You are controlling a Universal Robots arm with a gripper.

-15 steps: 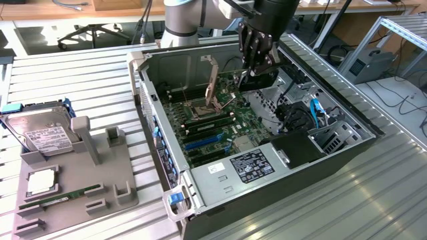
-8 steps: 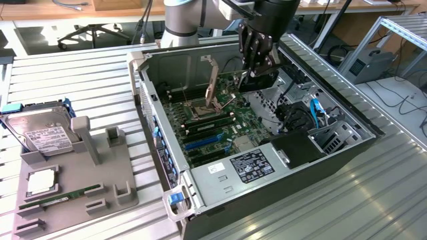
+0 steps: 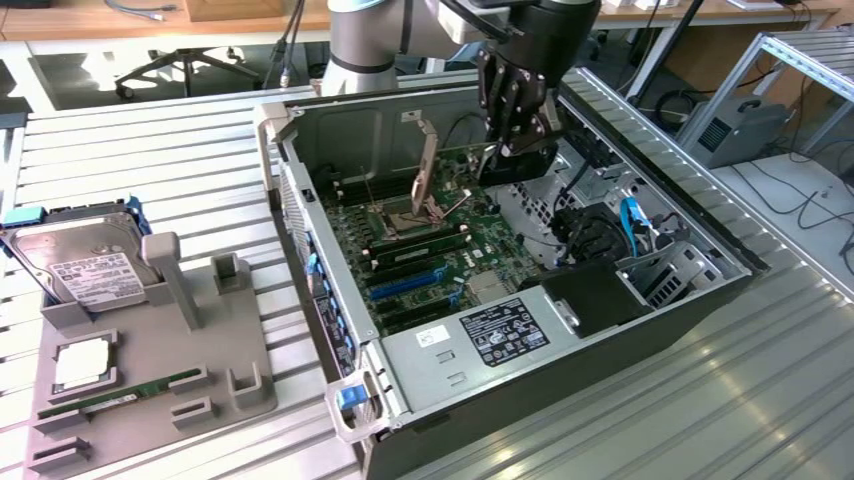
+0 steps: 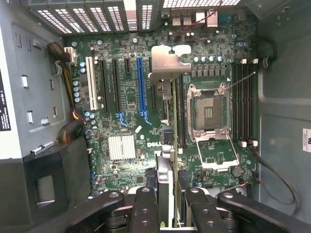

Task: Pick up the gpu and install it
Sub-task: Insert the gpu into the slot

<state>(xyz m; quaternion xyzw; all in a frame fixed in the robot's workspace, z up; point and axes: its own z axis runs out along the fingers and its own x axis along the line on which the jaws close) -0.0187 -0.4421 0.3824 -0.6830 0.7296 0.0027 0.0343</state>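
Observation:
My gripper point(image 3: 521, 135) hangs inside the open computer case point(image 3: 694, 215), shut on the gpu point(image 3: 523, 160), a thin green card held upright on its edge. In the wrist view the gpu point(image 4: 167, 145) runs edge-on between the two black fingers point(image 4: 146, 208), with its silver bracket point(image 4: 167, 63) at the far end. The card hovers above the green motherboard point(image 4: 126, 97), between the blue slot point(image 4: 141, 87) and the open CPU socket point(image 4: 209, 114). It is apart from the board.
A grey fixture tray point(image 3: 200, 370) at the exterior view's left holds a hard drive point(image 3: 87, 265), a CPU point(image 3: 83, 362) and a RAM stick point(image 3: 120, 393). The power supply point(image 3: 501, 330) and cables point(image 3: 587, 235) crowd the case. A raised metal socket plate point(image 3: 427, 170) stands near the card.

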